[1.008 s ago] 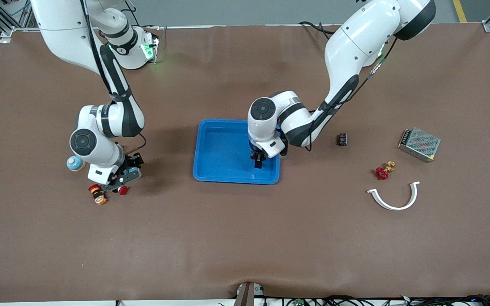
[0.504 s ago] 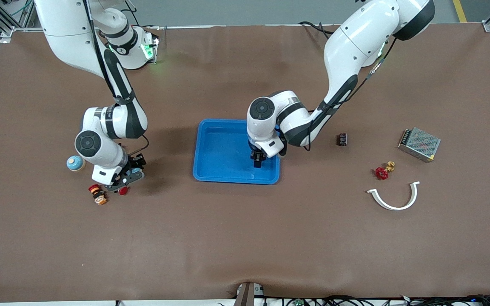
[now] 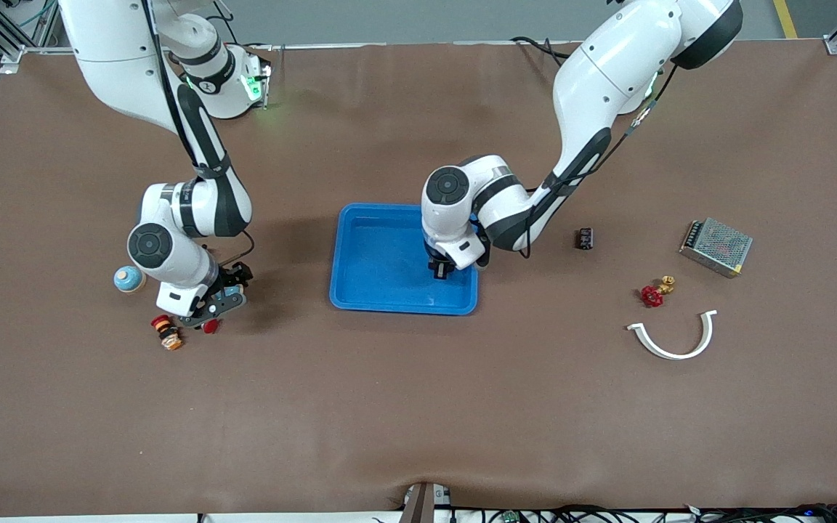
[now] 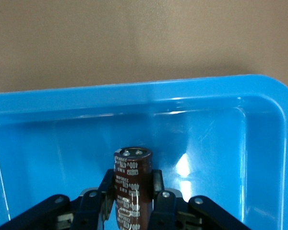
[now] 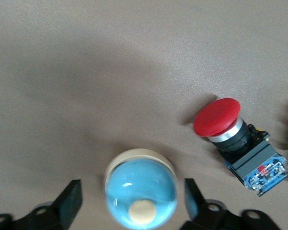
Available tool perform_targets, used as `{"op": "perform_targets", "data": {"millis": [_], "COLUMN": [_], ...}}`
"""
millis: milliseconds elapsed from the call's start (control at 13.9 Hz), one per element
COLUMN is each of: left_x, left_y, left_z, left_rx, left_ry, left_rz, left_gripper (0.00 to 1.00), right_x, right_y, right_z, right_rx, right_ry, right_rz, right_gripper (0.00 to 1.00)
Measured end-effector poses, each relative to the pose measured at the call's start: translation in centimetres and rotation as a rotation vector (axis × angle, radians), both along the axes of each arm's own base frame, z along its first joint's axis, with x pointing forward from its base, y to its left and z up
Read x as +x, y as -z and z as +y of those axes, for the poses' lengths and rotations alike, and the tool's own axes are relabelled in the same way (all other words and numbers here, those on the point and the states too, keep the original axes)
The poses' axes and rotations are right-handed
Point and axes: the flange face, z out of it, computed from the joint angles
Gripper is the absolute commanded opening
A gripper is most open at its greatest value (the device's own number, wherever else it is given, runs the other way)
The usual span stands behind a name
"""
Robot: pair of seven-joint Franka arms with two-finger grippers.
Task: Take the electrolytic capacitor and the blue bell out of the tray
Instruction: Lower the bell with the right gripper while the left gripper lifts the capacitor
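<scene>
A brown capacitor with white print is held upright in my left gripper, whose jaws are shut on it. The left gripper is over the blue tray, near the tray's end toward the left arm. The tray's wall shows in the left wrist view. A light blue bell with a cream knob stands on the table beside my right wrist. In the right wrist view the bell sits between the spread fingertips of my right gripper. The right gripper is open and empty.
A red push button with a black body lies close to the bell; its cap shows beside an orange-red button. Toward the left arm's end lie a small black component, a mesh metal box, a red valve and a white curved piece.
The right arm's wrist has shifted a little toward the tray, uncovering more of the bell. The left gripper has closed in the tray, now holding the capacitor.
</scene>
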Motion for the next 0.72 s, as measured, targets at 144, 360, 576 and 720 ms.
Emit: {"op": "perform_targets", "data": {"millis": [144, 360, 576, 720], "left_x": [0.3, 1.1, 2.4, 3.0], "left_y": [-0.1, -0.8, -2.7, -4.6], "left_z": [0.1, 0.6, 1.7, 2.7], "left_rx": [0.004, 0.035, 0.080, 0.093], "left_ry": [0.012, 0.039, 0.101, 0.170], "left_rz": [-0.006, -0.005, 0.002, 0.028], "left_gripper": [0.00, 0.00, 0.00, 0.00], "right_x": [0.2, 0.7, 1.7, 2.0], "right_y": [-0.3, -2.9, -9.8, -14.9], "right_z": [0.1, 0.7, 1.7, 2.2], "right_rx": [0.002, 0.019, 0.046, 0.063], "right_ry": [0.001, 0.019, 0.106, 0.159], "right_rz": [0.005, 0.067, 0.134, 0.149], "right_gripper": [1.00, 1.00, 1.00, 1.00]}}
